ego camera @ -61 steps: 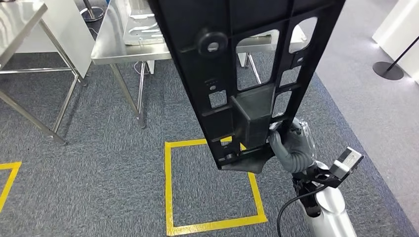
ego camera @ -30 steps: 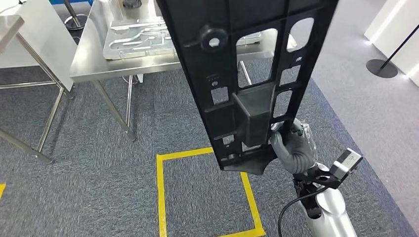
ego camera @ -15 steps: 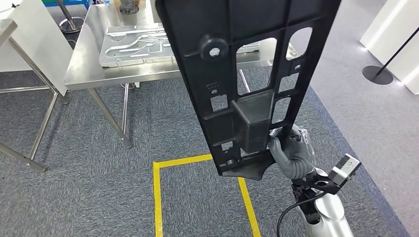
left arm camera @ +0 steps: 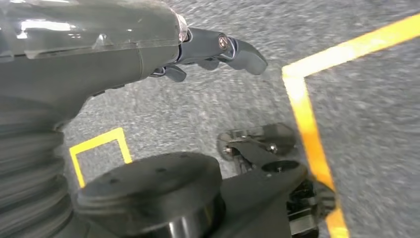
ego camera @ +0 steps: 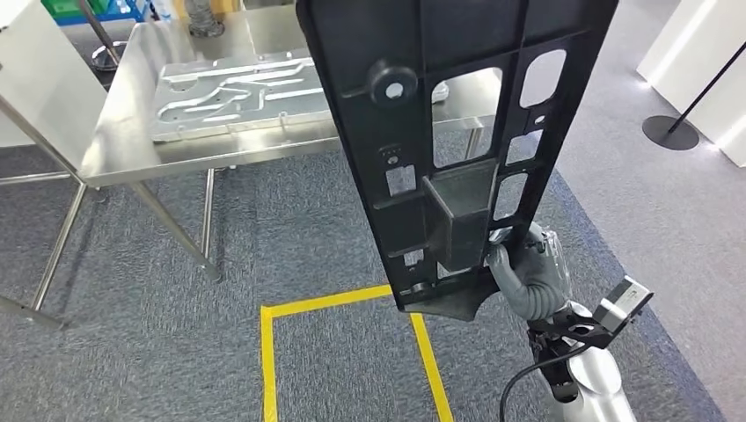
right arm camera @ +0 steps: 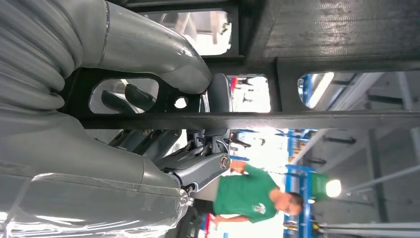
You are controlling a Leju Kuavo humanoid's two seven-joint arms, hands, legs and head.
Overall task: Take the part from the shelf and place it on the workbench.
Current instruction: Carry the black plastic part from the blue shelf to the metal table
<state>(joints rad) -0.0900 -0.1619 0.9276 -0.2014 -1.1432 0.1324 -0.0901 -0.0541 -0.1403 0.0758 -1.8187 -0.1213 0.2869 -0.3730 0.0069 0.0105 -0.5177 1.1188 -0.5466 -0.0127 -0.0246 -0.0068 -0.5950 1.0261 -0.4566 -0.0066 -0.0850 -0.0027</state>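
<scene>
Steel workbench (ego camera: 132,145) w/ metal plate (ego camera: 233,97) ahead; right hand (ego camera: 528,268) fingers clamped on black part (ego camera: 440,132), left hand (left arm camera: 148,44) fingers loosely apart

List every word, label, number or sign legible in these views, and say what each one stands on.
No text can be read.
Black part, held by the right hand: moulded holes and ribs, no lettering legible.
Green shirt of a person in the right wrist view: a pale chest emblem, too small and blurred to read.
Metal plate on the workbench: embossed channels, no writing.

R hand (ego camera: 530,272) raised, fingers clamped on part (ego camera: 457,132); L hand (left arm camera: 148,49) hangs low, fingers loosely curled, holding nothing.
</scene>
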